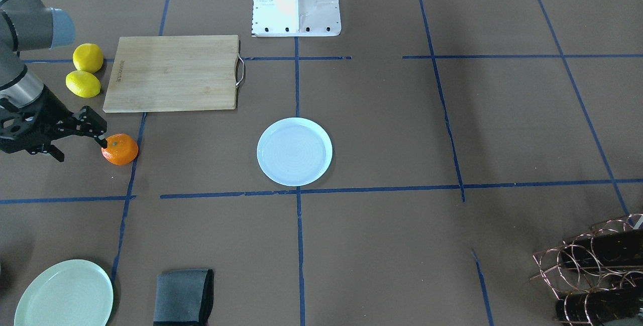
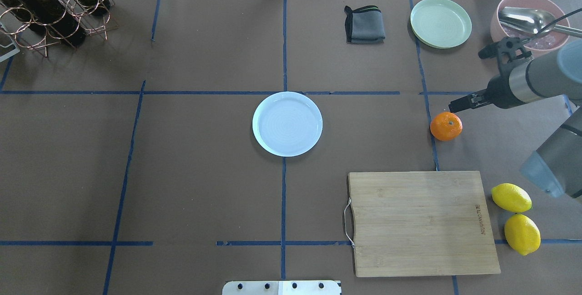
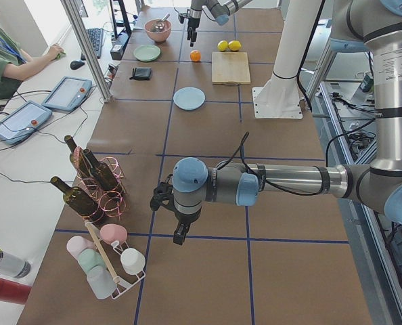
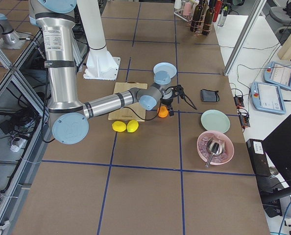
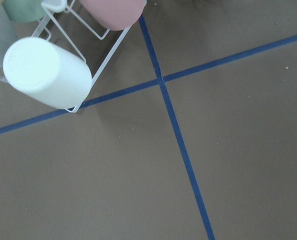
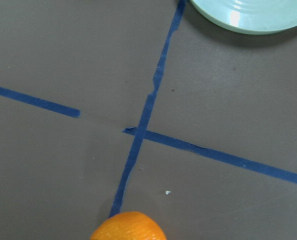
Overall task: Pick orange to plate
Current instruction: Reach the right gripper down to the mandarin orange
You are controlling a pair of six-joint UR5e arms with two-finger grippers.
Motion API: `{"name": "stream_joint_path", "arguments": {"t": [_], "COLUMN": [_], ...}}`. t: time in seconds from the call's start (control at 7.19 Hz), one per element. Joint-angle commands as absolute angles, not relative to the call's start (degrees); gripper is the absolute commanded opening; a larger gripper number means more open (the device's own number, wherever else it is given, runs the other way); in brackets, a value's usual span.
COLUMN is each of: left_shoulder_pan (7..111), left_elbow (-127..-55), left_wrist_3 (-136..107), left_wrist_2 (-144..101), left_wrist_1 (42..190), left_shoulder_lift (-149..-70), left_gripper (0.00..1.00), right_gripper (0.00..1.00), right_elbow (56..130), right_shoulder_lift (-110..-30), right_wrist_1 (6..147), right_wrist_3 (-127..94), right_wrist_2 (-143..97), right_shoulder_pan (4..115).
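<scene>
The orange (image 2: 446, 126) lies on the brown table at the robot's right, also showing at the bottom edge of the right wrist view as the orange (image 6: 128, 227). My right gripper (image 1: 81, 149) hovers just beside and above it, open, with one fingertip (image 1: 102, 140) over the fruit's edge and nothing held. From overhead, the right gripper (image 2: 454, 105) sits at the orange's upper right edge. The pale bluish plate (image 2: 287, 123) rests bare at the table's centre. My left gripper (image 3: 181, 237) hangs over the far left end of the table; it is empty, but I cannot tell whether it is open or closed.
A wooden cutting board (image 2: 423, 222) and two lemons (image 2: 511, 197) lie near the orange. Beyond it are a pale green plate (image 2: 440, 22), a grey cloth (image 2: 364, 24) and a pink bowl with a spoon (image 2: 529, 22). A wire bottle rack (image 2: 50, 4) stands far left.
</scene>
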State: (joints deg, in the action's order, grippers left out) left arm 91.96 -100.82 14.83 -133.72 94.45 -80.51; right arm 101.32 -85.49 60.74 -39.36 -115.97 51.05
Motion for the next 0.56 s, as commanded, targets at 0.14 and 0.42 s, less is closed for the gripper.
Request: {"name": "stream_joint_path", "arguments": {"t": [0.14,0.42], "left_shoulder_pan": [92.0,92.1], "left_elbow": [-101.2,-101.3], "left_wrist_3": [15.1,15.4], "left_wrist_2": [-133.9,-133.9], "left_wrist_1": [94.5,94.7], "left_shoulder_lift": [-80.3,-79.7], "left_gripper": [1.00,1.00], "right_gripper": [1.00,1.00], "right_elbow": [103.9,103.1], "right_shoulder_lift": [-85.5,-86.0], "right_wrist_1": [65.8,65.6], "right_wrist_3": [-41.7,-41.5], "right_wrist_2": [-110.1,-109.1], "right_shoulder_pan": [44.1,42.8]}}
